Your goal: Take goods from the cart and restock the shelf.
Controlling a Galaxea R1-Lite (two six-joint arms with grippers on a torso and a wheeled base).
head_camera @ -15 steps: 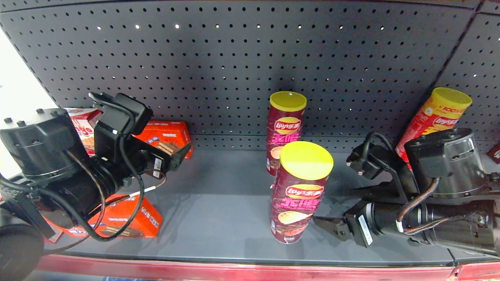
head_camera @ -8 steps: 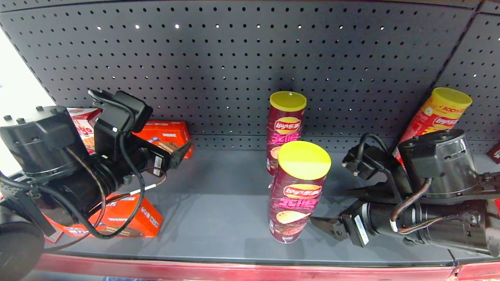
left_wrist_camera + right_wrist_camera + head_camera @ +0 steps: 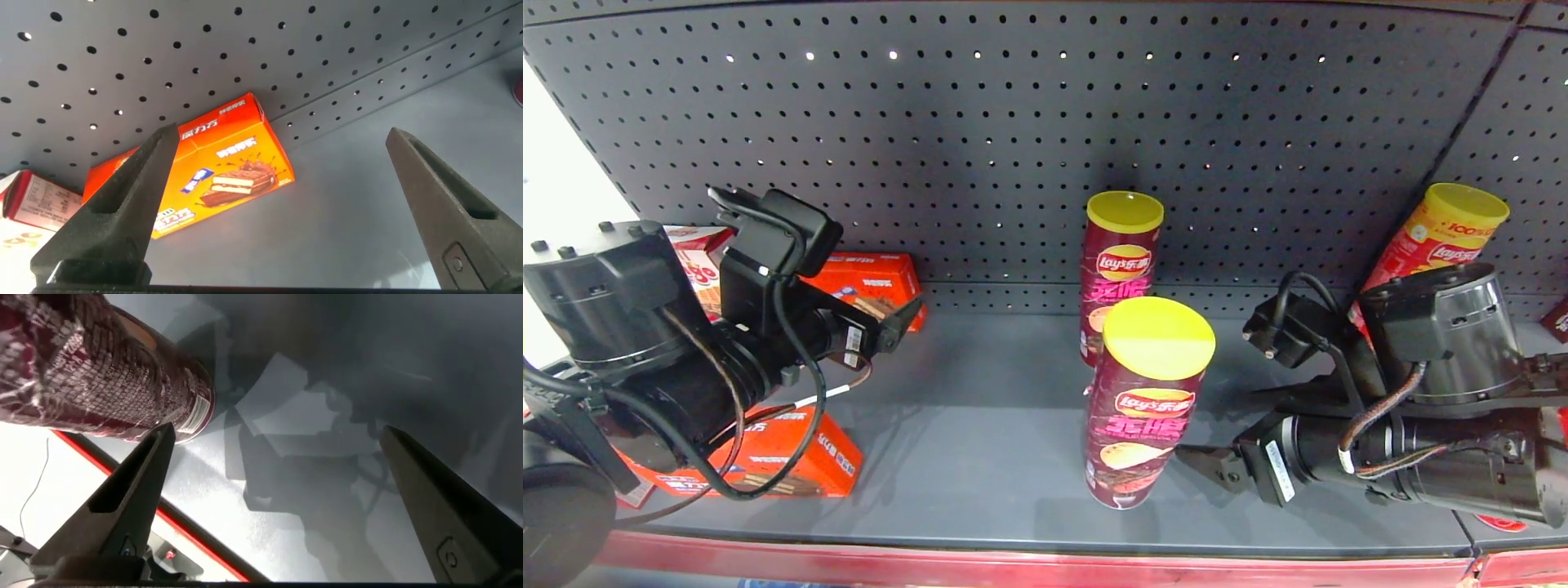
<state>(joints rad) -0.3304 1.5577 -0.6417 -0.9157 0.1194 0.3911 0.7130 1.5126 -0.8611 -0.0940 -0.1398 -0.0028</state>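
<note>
Two maroon chip cans with yellow lids stand upright on the grey shelf [image 3: 980, 441], one at the front [image 3: 1145, 408] and one behind it [image 3: 1121, 269]. My right gripper [image 3: 1217, 429] is open, low over the shelf just right of the front can. Its fingers are apart from the front can [image 3: 106, 376], which stands just past one fingertip [image 3: 155, 457]. My left gripper [image 3: 903, 322] hovers open at the left, in front of an orange biscuit box [image 3: 221, 171] lying against the back wall. Nothing sits between the fingers of either gripper.
A second orange box [image 3: 792, 461] lies at the front left under my left arm, and another box [image 3: 698, 261] sits in the far left corner. A yellow-red can [image 3: 1441, 233] leans at the back right. The pegboard wall [image 3: 1013, 122] closes the back; a red lip [image 3: 1013, 567] edges the front.
The front can has edged slightly left. My right arm has shifted a little. My left arm has barely moved.
</note>
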